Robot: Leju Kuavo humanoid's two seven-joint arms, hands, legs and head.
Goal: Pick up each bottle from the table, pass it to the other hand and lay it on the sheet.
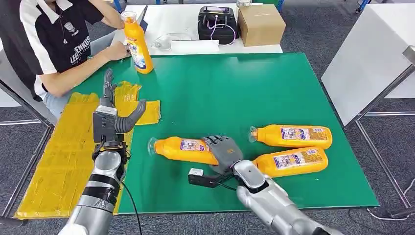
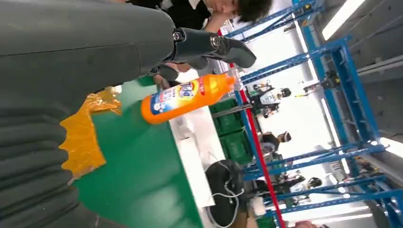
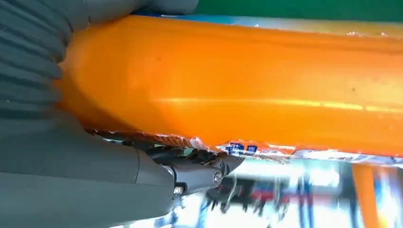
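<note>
The green tabletop [image 1: 235, 88] fills the middle of the scene, and along its left edge lies the yellow sheet [image 1: 58, 161], crumpled at its far end. A person [image 1: 54, 44] sits at the far left corner with a forearm on the tabletop, next to an upright bottle [image 1: 137, 46]; behind the green surface stand a cardboard box [image 1: 261, 23] and a black case [image 1: 217, 22].

Three more orange bottles lie on their sides near the right front. Two rest close together at the right, the farther bottle [image 1: 292, 135] and the nearer bottle [image 1: 292, 161], both untouched. The third, the held bottle [image 1: 185, 149], lies to their left with its cap pointing left, and the right hand [image 1: 224, 152] is wrapped around its base end; the right wrist view shows the orange body [image 3: 237, 85] pressed against the palm with dark fingers [image 3: 199, 173] curled under it. It appears to sit on or just above the tabletop; which, I cannot tell.

The left hand [image 1: 113, 110] is raised over the sheet's inner edge, released, fingers apart and upright, holding nothing.

The step in hand looks like the pickup of one bottle. Next, the right hand would need to lift it clear and carry it leftward toward the waiting left hand, presenting enough free body for that hand to close around before letting go.
</note>
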